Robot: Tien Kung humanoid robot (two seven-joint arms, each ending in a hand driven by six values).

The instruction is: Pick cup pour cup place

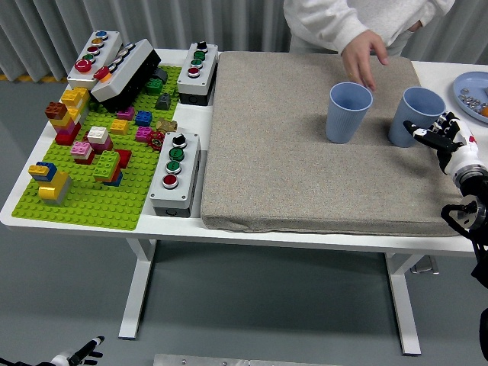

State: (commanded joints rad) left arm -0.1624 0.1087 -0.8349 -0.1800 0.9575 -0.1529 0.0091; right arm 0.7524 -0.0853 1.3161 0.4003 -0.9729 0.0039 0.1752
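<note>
Two light blue cups stand upright on the grey mat point(305, 160). One cup point(348, 112) is near the middle right, the other cup point(421, 116) further right. My right hand point(438, 136) is at the right cup's right side, thumb across the front, fingers closing around it. A person's hand point(361, 58) hangs above the mat behind the left cup, touching neither cup. My left hand point(76, 354) is low at the bottom left, below the table, fingers spread.
A green baseplate point(99, 171) with several toy bricks fills the table's left side. Button boxes point(176, 172) stand between it and the mat. A blue plate point(471, 93) with small items sits at the far right edge.
</note>
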